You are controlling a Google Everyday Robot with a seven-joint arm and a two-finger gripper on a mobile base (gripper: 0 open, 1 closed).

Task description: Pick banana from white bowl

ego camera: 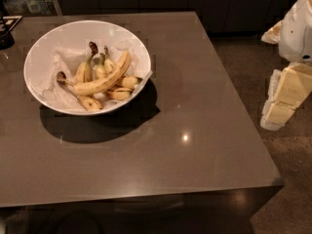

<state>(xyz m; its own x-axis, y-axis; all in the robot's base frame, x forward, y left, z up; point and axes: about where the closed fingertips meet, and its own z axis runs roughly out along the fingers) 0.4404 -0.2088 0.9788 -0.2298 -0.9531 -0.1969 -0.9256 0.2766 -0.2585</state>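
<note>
A large, wide, shallow round bowl of glossy white is seen standing on the far left part of a square, dark grey-brown, glossy table top, and a dark shadow is cast by it towards the near side. The bowl is lined with crumpled white paper. The longest, gently curved yellow banana with a dark brown knobby stem end is found inside the bowl, laid across the middle with its stem end pointing left and its tip raised towards the far right rim. Several shorter, stubbier yellow bananas are lying beneath and around it, touching it. The cream-coloured gripper is held off the table's right edge, over the dark speckled floor, well apart from the bowl; it is wide open.
</note>
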